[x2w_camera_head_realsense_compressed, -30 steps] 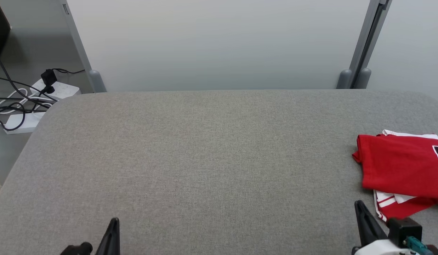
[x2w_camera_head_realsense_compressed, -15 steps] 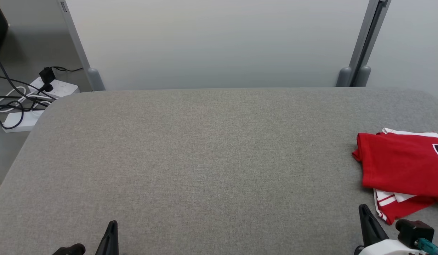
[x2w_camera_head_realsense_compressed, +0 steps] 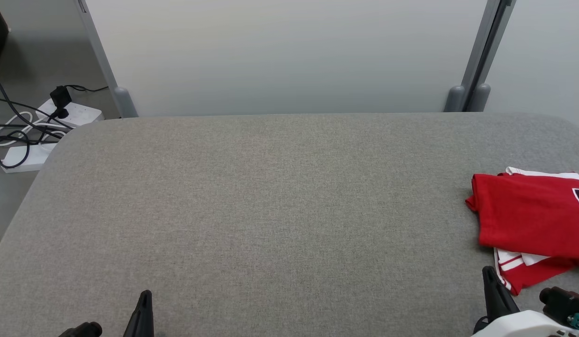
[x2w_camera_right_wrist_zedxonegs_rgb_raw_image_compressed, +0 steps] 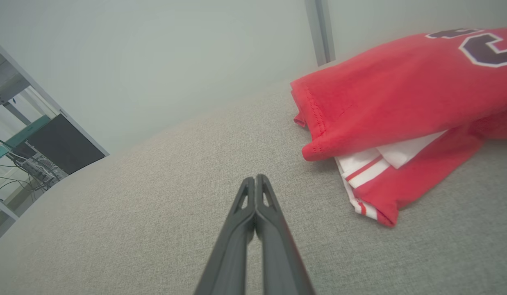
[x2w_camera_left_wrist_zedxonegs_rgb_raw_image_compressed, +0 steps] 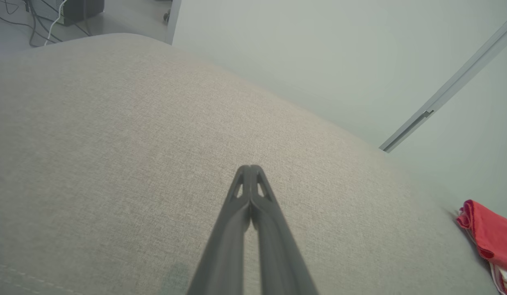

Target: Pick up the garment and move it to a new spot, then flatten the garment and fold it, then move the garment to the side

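- The garment lies folded at three o'clock on the surface.
- My left claw and right claw are closed tight and empty.
- The task looks finished.

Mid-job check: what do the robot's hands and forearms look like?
Left hand and right hand: each has two long, dark grey fingers tapering to a point, with triangular cut-outs near the tips. Behind the right one sit a white forearm shell, a black block and a teal connector.
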